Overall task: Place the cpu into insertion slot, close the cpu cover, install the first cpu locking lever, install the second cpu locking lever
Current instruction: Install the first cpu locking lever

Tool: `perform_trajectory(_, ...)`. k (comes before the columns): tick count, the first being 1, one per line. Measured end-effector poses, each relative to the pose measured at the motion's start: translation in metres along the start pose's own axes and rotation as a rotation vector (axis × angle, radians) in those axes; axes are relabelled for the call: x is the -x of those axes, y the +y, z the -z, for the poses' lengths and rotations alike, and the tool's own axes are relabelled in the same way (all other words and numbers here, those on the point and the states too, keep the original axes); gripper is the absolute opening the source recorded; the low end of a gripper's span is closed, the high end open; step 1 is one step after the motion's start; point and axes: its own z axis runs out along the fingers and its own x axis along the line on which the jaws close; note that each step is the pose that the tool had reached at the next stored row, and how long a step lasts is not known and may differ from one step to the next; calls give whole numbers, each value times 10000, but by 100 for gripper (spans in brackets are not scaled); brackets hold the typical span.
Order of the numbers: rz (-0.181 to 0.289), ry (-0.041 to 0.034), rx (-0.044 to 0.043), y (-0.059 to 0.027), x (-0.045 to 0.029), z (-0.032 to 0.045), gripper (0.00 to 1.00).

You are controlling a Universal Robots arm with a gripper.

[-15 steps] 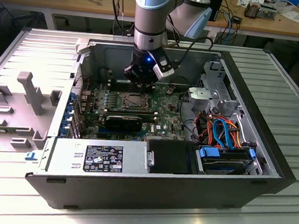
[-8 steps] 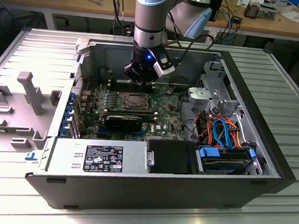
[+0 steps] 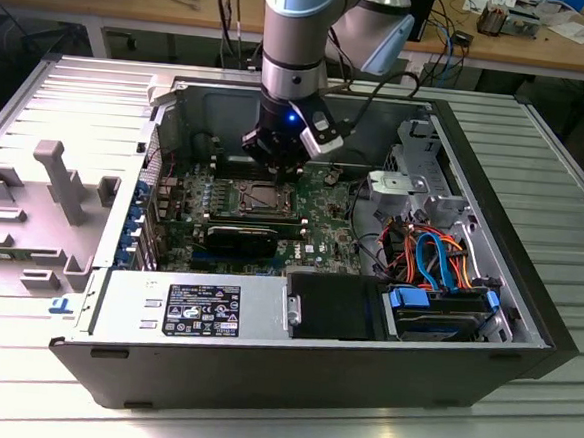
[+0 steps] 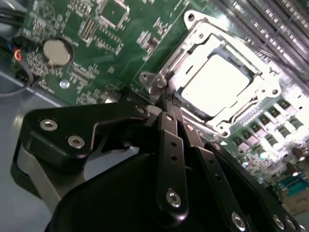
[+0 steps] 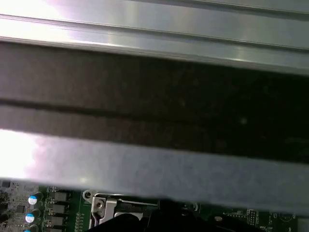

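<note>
In the exterior view the arm reaches straight down into an open computer case (image 3: 261,377) lying on its side. Its gripper (image 3: 276,166) hangs at the middle of the frame, just above the far edge of the insertion slot (image 3: 258,199) on the green motherboard (image 3: 322,221). The slot lies immediately toward the frame's lower edge from the fingertips. A black label (image 3: 203,310) sits on the power supply at lower left of centre, and its print is left unread. There is one arm only, so no choice of hand arises.

In the second wrist view the gripper (image 4: 164,104) shows its black fingers (image 4: 171,145) drawn together to a narrow tip, with nothing visible between them. The tip sits right at one corner of the socket, beside a small silver hooked tab (image 4: 157,81); I cannot tell whether it touches it. The cpu (image 4: 217,82) lies flat in the socket, its bright metal top showing through the square opening of the cpu cover (image 4: 200,34), which looks folded down around it. The chip is square, so it has no long axis to line up. The long memory slots (image 4: 270,24) run past the socket's far side, and a coin battery (image 4: 58,52) sits well apart on the board. No writing can be made out.

In the first wrist view a grey case wall (image 5: 154,169) fills most of the frame. Beyond it are a strip of green board, a silver socket corner (image 5: 104,205) and blue capacitors (image 5: 33,200).
</note>
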Motion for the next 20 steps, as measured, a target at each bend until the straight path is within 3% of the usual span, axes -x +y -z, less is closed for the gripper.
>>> perform_trajectory(1,-36,4,-51,-7,-1,-2,11)
perform_trajectory(3,-200,25,-319,-8,-1,-3,11)
perform_trajectory(5,-431,37,-476,-8,-1,-4,11)
perform_trajectory(9,-703,42,-546,-21,-3,-3,11)
perform_trajectory(17,-806,45,-618,-156,-18,0,11)
perform_trajectory(18,-820,50,-670,-189,-22,2,11)
perform_trajectory(19,-821,13,-693,-205,-23,165,11)
perform_trajectory(20,-821,13,-693,-205,-23,175,11)
